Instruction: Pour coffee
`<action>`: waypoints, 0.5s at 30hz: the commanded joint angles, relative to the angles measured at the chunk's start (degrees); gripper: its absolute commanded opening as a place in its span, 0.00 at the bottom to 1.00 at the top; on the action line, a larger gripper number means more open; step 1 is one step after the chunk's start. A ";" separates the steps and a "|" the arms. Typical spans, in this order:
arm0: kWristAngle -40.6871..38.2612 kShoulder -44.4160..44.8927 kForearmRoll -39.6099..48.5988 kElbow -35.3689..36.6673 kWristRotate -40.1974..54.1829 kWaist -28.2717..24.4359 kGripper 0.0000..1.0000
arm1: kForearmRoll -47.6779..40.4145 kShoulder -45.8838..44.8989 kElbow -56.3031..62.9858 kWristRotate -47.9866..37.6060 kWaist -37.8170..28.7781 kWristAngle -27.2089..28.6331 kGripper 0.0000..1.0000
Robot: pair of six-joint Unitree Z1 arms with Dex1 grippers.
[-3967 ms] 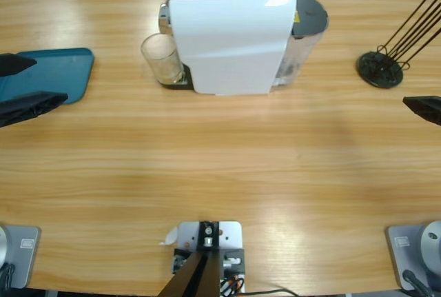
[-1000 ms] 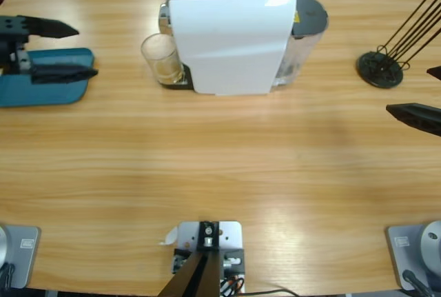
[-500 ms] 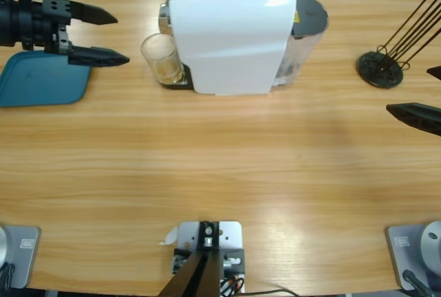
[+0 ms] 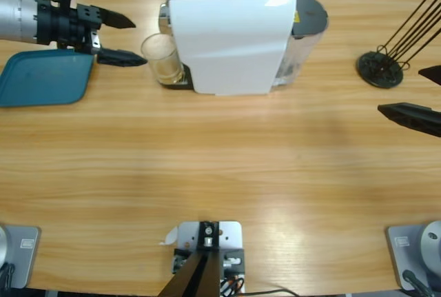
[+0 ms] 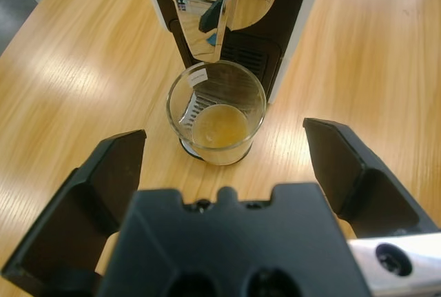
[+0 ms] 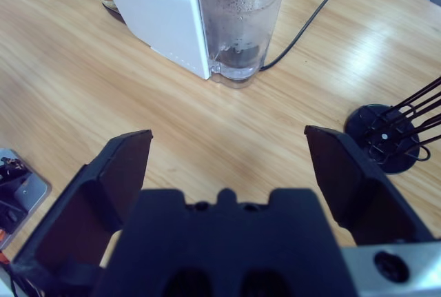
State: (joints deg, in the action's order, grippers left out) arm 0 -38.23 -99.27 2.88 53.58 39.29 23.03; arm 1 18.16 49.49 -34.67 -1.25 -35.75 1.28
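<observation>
A clear glass (image 4: 162,60) (image 5: 216,112) stands on the drip tray under the chrome spout of the white coffee machine (image 4: 227,32). A shallow pool of pale amber coffee (image 5: 219,125) lies in its bottom. My left gripper (image 4: 127,38) (image 5: 224,156) is open, its jaw tips just left of the glass and apart from it. My right gripper (image 4: 420,97) is open at the right edge of the table, far from the machine, with nothing between its jaws.
A teal tray (image 4: 43,76) lies at the left edge under the left arm. A black wire rack (image 4: 381,67) (image 6: 391,131) stands at the back right. The machine's water tank (image 6: 240,21) and black cable (image 6: 313,14) show in the right wrist view.
The left arm has swung from the teal tray towards the machine, bringing its open jaws right up to the glass. The right gripper has edged slightly inward.
</observation>
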 commanded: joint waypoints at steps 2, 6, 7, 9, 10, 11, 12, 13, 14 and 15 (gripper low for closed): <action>1.95 -5.87 -1.86 1.02 0.51 1.76 1.00 | -0.58 1.74 2.24 -0.68 -0.64 -0.84 1.00; 2.87 -7.29 -2.00 2.04 0.47 2.51 1.00 | -0.70 1.95 2.24 -0.68 -0.64 -0.84 1.00; 2.88 -7.61 -2.20 2.20 0.44 2.55 1.00 | -0.75 2.07 2.24 -0.68 -0.64 -0.84 1.00; 2.81 -8.54 -2.53 2.44 0.45 2.64 1.00 | -0.84 2.11 2.28 -0.68 -0.64 -0.84 1.00; 2.81 -9.16 -2.53 2.55 0.44 2.64 1.00 | -0.84 2.11 2.31 -0.68 -0.64 -0.84 1.00; 2.81 -9.68 -2.53 2.64 0.44 2.72 1.00 | -0.84 2.12 2.33 -0.68 -0.64 -0.84 1.00; 2.72 -9.81 -2.60 2.67 0.44 2.83 1.00 | -0.84 2.14 2.29 -0.68 -0.64 -0.84 1.00; 2.62 -9.79 -2.92 2.67 0.44 2.95 1.00 | -0.84 2.18 2.29 -0.68 -0.64 -0.84 1.00; 2.48 -9.82 -3.37 2.69 0.44 3.02 1.00 | -0.84 2.19 2.31 -0.68 -0.64 -0.84 1.00; 2.29 -10.05 -3.88 2.71 0.44 3.11 1.00 | -0.91 2.25 2.33 -0.68 -0.64 -0.84 1.00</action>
State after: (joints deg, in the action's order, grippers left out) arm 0 -36.08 -105.14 1.07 55.26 39.30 25.24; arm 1 17.87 49.91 -34.67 -1.25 -35.75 1.27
